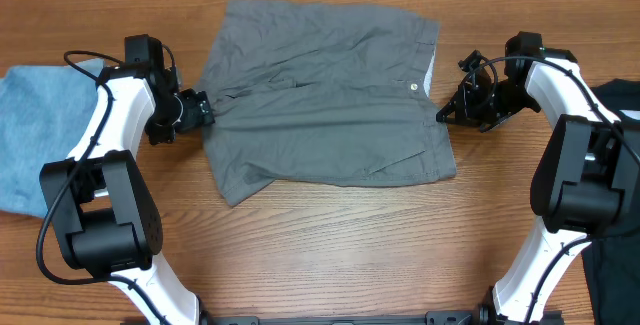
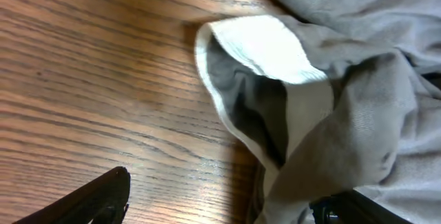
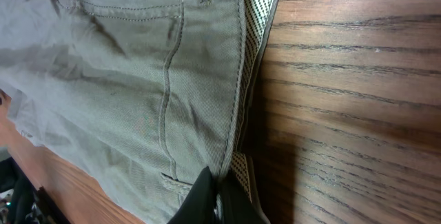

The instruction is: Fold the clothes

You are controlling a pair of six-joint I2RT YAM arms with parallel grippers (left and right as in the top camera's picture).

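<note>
Table: bare wood (image 1: 330, 255) fills the bottom of the overhead view.
Shorts: the grey shorts (image 1: 320, 95) lie spread out in the middle of the view, between the two grippers. They are not folded yet, and the bottom edge is a bit crooked.
Left gripper: the left gripper (image 1: 200, 108) sits at the left edge of the shorts with its fingers spread wide, holding nothing. A floppy hem with white lining (image 2: 265, 45) lies just beside it.
Right gripper: the right gripper (image 1: 447, 115) is squeezed tight at the waistband, just below the button (image 1: 415, 87). It is not clear if any cloth is pinched.
Worry: with only one side maybe held, a pull could drag the shorts sideways and bunch them up.
Worry: the floppy hem could roll under and make a lumpy fold.
</note>
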